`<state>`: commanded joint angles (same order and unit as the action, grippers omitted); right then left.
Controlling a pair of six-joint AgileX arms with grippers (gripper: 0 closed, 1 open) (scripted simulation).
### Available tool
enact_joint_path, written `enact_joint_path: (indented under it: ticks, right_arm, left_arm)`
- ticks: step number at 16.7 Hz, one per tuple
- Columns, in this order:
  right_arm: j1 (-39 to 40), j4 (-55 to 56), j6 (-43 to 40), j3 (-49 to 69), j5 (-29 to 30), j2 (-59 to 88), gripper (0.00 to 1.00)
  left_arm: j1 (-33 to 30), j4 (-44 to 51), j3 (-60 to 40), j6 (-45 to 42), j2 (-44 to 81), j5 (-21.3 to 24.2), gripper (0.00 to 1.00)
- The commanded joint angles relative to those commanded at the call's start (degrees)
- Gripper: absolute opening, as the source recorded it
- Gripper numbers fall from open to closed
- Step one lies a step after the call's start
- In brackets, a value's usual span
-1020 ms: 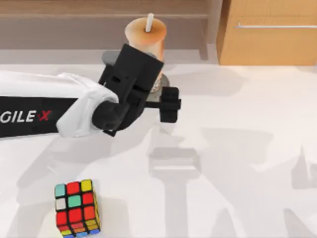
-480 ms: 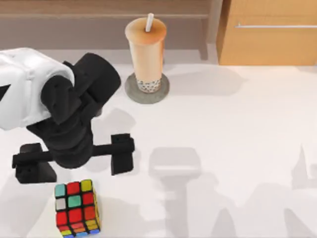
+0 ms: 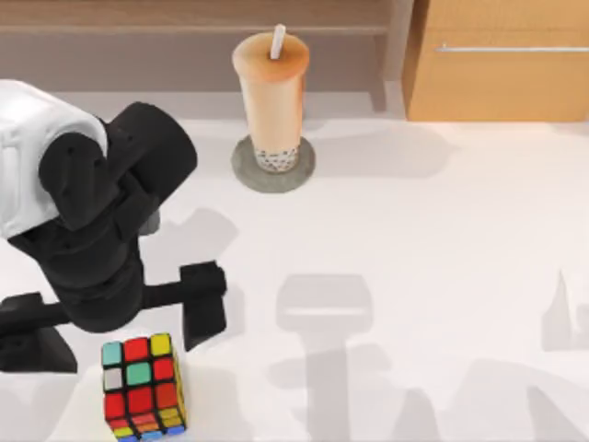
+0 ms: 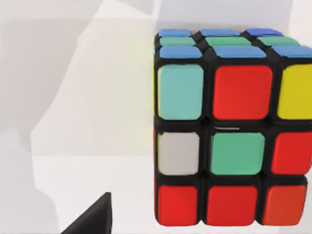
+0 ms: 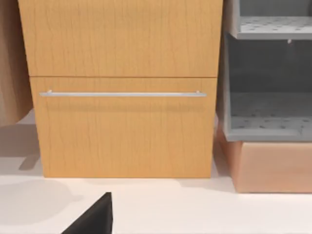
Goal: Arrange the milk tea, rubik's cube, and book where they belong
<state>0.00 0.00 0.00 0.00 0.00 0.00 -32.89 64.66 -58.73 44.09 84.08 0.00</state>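
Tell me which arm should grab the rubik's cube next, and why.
Left. The left gripper hangs open just behind the rubik's cube near the table's left front, and the left wrist view looks straight at the cube. The right wrist view faces the wooden cabinet instead.

Left hand (image 3: 115, 318) spread wide, hovering just behind the cube (image 3: 143, 385) at the worktop's (image 3: 442, 276) front left. Milk tea (image 3: 271, 101) upright on a grey coaster (image 3: 242, 167), well behind the cube and to its right. Wooden drawer front (image 3: 502, 60) farther right of the cup.
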Motion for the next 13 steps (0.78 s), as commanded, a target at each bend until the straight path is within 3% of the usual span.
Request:
enact_joint_path:
  ticks: [4, 9, 13]
  right_arm:
    - [0.0, 0.0, 0.0, 0.0, 0.0, 0.0, 1.0]
    - [0.0, 0.0, 0.0, 0.0, 0.0, 0.0, 1.0]
    - [0.0, 0.0, 0.0, 0.0, 0.0, 0.0, 1.0]
  left_arm:
    - [0.0, -2.5, 1.8, 0.0, 0.9, 0.0, 1.0]
    - [0.2, -13.2, 8.9, -0.2, 4.0, 0.0, 1.0]
    - [0.2, -14.7, 10.1, -0.2, 4.6, 0.0, 1.0]
